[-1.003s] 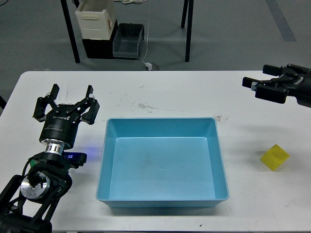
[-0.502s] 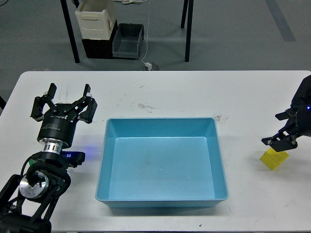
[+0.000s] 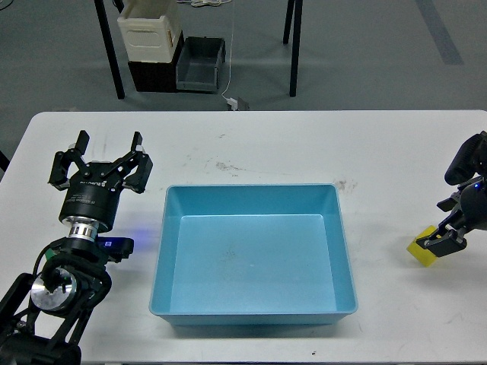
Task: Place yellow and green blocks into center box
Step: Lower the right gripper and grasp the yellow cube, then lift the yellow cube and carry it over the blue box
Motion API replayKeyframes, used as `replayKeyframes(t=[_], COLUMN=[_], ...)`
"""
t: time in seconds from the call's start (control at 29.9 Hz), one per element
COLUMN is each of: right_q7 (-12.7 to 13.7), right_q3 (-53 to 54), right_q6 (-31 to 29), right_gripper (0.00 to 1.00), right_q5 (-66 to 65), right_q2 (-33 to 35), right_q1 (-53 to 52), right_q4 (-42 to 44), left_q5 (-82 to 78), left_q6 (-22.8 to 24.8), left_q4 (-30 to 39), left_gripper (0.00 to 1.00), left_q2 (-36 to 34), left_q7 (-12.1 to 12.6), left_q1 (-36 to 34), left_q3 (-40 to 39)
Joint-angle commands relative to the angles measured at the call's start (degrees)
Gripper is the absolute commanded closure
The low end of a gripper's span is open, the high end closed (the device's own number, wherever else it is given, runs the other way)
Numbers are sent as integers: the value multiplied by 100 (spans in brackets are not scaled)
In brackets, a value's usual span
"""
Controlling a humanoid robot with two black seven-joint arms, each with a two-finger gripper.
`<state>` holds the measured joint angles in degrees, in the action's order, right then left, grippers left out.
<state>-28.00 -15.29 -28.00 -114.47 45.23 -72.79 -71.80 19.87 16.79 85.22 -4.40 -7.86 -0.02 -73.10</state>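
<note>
The blue center box (image 3: 253, 312) sits open and empty in the middle of the white table (image 3: 274, 144). The yellow block (image 3: 421, 252) lies on the table to the right of the box, partly covered by my right gripper (image 3: 444, 239), which has come down onto it from the right. The gripper is dark and its fingers cannot be told apart. My left gripper (image 3: 106, 152) is open and empty, left of the box. A green block is partly in view behind my left arm.
Beyond the table's far edge, on the floor, stand a white container (image 3: 150, 30) on a black crate, a grey bin (image 3: 201, 64), dark table legs (image 3: 111, 53) and a hanging cable.
My right arm swung down from the upper right to the yellow block and now covers part of it. The block sits where it was before. The left arm barely moved.
</note>
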Motion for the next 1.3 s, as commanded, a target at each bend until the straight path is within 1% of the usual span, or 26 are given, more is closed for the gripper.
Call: replayKeyframes(t=[0.0, 0.23, 0.43, 0.57, 0.64, 0.77, 0.8, 0.87, 0.9, 0.94, 1.1, 1.17, 1.27], right_q7=[0, 0, 0, 0, 0, 0, 0, 0, 0, 0, 0, 0, 0], right_q3=[8, 0, 8, 0, 8, 8, 8, 0, 0, 0, 70, 105, 149], right_q6=[0, 0, 0, 0, 0, 0, 0, 0, 0, 0, 0, 0, 0], right_gripper=[2, 2, 5, 10, 16, 31, 36, 54, 61, 63, 86, 92, 94], right_q5=[31, -13, -22, -49, -153, -339, -339, -339, -339, -339, -330, -312, -260], right_q2=[-93, -155, -216, -286, -295, -304, -295, -295, -295, -295, -304, -304, -321], right_q1=[151, 292, 406, 406, 415, 476, 494, 503, 503, 503, 319, 91, -505], right_q4=[61, 175, 263, 272, 290, 316, 325, 342, 343, 343, 316, 316, 194], left_q5=[0, 0, 0, 8, 8, 8, 8, 0, 0, 0, 0, 0, 0], left_q6=[-1, -1, -1, -1, -1, -1, -1, -1, -1, -1, -1, -1, -1], left_q4=[-5, -40, -67, -67, -76, -84, -84, -84, -84, -84, -93, -93, -93], left_gripper=[0, 0, 0, 0, 0, 0, 0, 0, 0, 0, 0, 0, 0], left_q2=[-8, 0, 0, -8, -8, 0, 0, 0, 0, 0, -8, -8, -26], left_q7=[-5, 4, -5, -5, -5, -5, -5, -5, -5, -5, -181, -234, -242], left_q1=[2, -6, -6, -6, -6, -6, -6, -6, -6, -6, -6, -6, -6], left_q3=[-12, -12, -12, -20, -20, -12, -20, -20, -20, -20, -20, -12, -20])
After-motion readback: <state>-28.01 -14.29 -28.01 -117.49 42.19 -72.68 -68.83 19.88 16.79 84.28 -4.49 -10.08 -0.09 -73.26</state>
